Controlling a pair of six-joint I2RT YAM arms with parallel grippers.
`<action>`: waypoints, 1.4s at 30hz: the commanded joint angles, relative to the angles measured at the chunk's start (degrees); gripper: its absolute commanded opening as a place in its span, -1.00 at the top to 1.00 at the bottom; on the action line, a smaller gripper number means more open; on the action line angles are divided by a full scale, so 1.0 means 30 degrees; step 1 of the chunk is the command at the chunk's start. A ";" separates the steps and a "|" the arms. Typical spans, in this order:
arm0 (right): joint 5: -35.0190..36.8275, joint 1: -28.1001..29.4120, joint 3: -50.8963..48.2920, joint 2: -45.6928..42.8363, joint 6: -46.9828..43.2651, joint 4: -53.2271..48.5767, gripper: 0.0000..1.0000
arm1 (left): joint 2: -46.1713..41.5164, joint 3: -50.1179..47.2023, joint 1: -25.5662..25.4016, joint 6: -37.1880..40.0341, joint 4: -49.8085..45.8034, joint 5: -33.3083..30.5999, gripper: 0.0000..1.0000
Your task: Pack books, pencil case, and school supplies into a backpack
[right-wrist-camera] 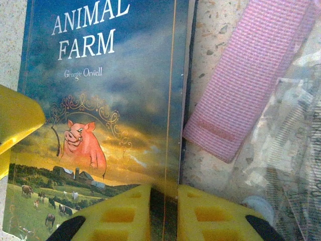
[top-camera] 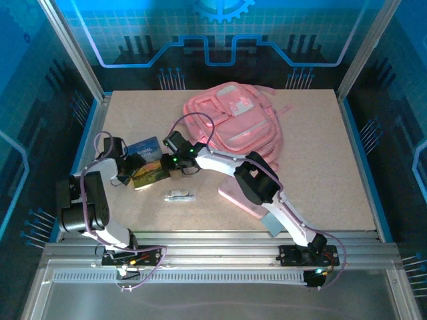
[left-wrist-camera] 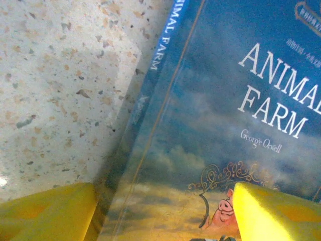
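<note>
A speckled beige bench sits inside a blue-walled enclosure. The pink backpack lies at the far middle of the bench. Near the front, the flat pink pencil case rests partly under the right arm, with a pale blue flat rectangle just beside it.

Left of centre lies the book, an "Animal Farm" paperback with a blue sky and a pink pig on its cover, flat on the bench and well apart from the backpack's main body. The right hand meets it from the right. Its yellow fingers stand nearly together, with the book's edge in the narrow slot between them, so it is clenched on the book. The left hand straddles the opposite edge, released. One finger is over the bare bench and the other over the cover.

A pink strap lies just beside the book, with a clear packet next to it. A short white pen-like stick lies near the book's front edge.
</note>
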 commanded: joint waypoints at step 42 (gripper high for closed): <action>-0.4635 -0.3904 -1.2524 -1.2294 0.6724 0.6758 -0.99 | -0.7011 0.1947 -0.6144 -0.6523 0.6863 -0.3287 1.00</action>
